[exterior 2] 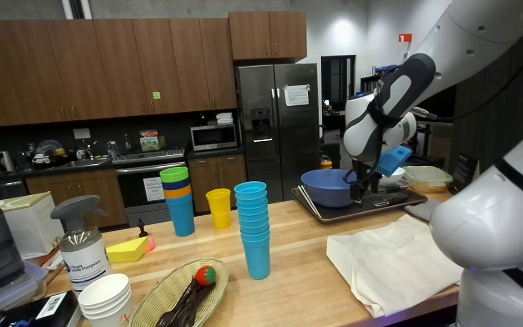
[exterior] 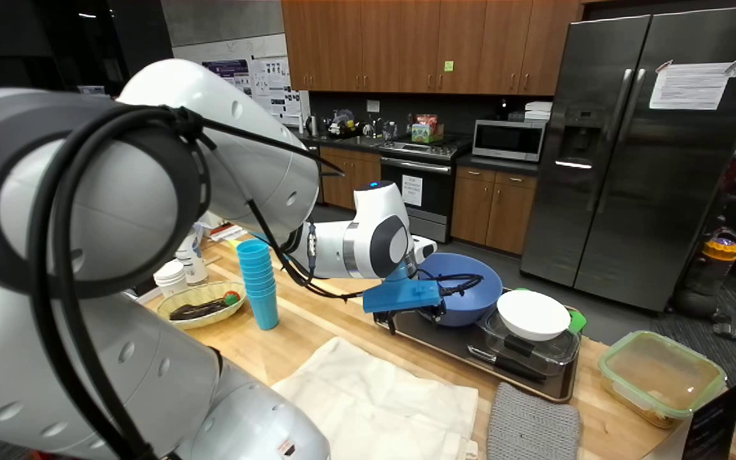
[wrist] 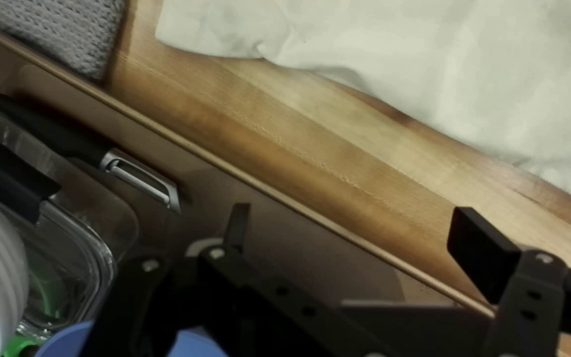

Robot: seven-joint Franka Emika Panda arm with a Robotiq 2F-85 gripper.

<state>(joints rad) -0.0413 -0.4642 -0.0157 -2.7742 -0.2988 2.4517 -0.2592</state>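
My gripper [wrist: 357, 238] is open, with nothing between its fingertips. It is over the near long rim of a dark baking tray [wrist: 285, 201]; one fingertip is over the tray, the other over the wooden table. The gripper also shows beside the blue bowl [exterior 2: 327, 187] in an exterior view [exterior 2: 364, 187]. A peeler [wrist: 142, 181] with a black handle lies in the tray, apart from the fingers. A clear lidded container [exterior: 524, 352] stands in the tray with a white bowl [exterior: 533, 315] on it. A dark shape low between the fingers is too unclear to name.
A cream cloth [exterior: 381, 402] and a grey knit cloth [exterior: 534, 425] lie before the tray. Stacked blue cups [exterior 2: 256, 245], a basket [exterior 2: 218, 295] and a yellow cup [exterior 2: 219, 209] stand on the table. A green-lidded container [exterior: 662, 377] is beyond the tray's end.
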